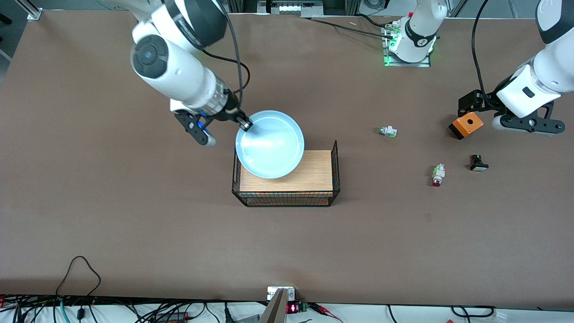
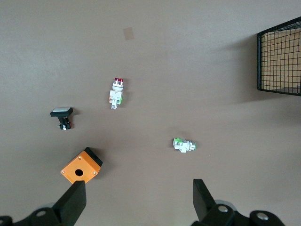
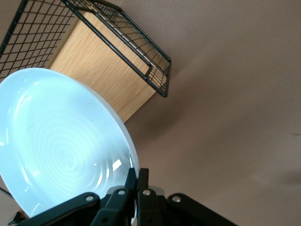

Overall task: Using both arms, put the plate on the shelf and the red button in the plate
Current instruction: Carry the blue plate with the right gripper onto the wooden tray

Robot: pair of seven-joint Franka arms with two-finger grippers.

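The pale blue plate (image 1: 270, 144) is held by its rim in my right gripper (image 1: 245, 125), over the right arm's end of the wire basket (image 1: 334, 167). In the right wrist view the fingers (image 3: 137, 176) pinch the rim of the plate (image 3: 56, 146) above the basket's wooden floor (image 3: 101, 70). The red button (image 1: 437, 175) lies on the table toward the left arm's end. My left gripper (image 1: 528, 124) hangs open and empty over the table beside an orange box (image 1: 466, 125). In the left wrist view (image 2: 138, 188) the red button (image 2: 116, 92) lies apart from the fingers.
A green-capped white part (image 1: 387, 131) (image 2: 183, 145) lies between the basket and the orange box (image 2: 81, 165). A black part with a white cap (image 1: 478, 163) (image 2: 62, 116) lies beside the red button. The basket corner (image 2: 281, 59) shows in the left wrist view.
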